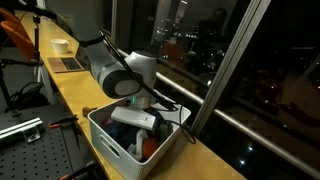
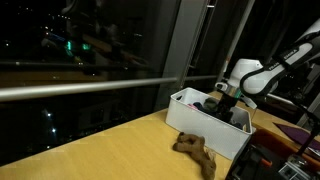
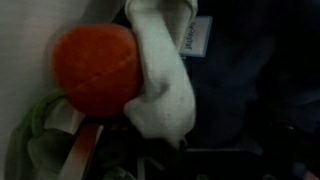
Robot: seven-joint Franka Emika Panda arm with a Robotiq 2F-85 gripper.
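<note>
Gripper (image 1: 140, 110) lowered inside white bin (image 1: 108, 140) at the table's window edge; finger spread cannot be told. Beneath it: orange ball (image 3: 95, 68), white sock (image 3: 160, 85), possibly dark clothing.

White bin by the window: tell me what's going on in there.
The robot arm reaches down into the white bin on the wooden counter by the window. Its gripper hangs low among the contents; whether it is open or shut cannot be told. The wrist view shows an orange ball touching a white cloth, with dark fabric beside them. A brown plush toy lies on the counter outside the bin.
</note>
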